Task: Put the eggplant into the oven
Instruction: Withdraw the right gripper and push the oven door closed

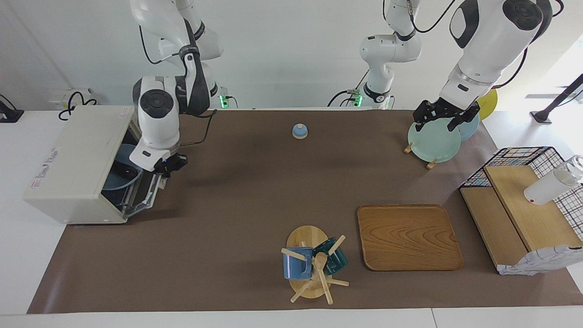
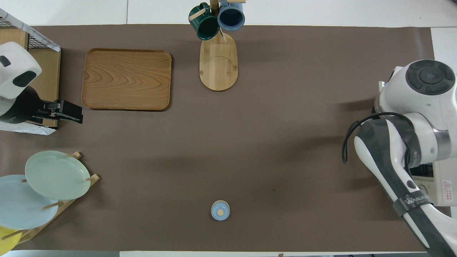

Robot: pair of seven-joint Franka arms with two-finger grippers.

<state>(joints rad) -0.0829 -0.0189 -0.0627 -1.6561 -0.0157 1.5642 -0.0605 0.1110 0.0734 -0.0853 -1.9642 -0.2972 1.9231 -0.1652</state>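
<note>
The cream-white oven stands at the right arm's end of the table with its door dropped open. Inside it a blue plate holds a dark shape that looks like the eggplant; it is partly hidden by the arm. My right gripper is just in front of the oven's opening, above the door. In the overhead view the right arm covers nearly all of the oven. My left gripper is open and empty, up over the plate rack; it also shows in the overhead view.
A small blue bell sits mid-table near the robots. A rack of plates, a wooden tray, a mug tree with two mugs and a wire-and-wood shelf lie toward the left arm's end.
</note>
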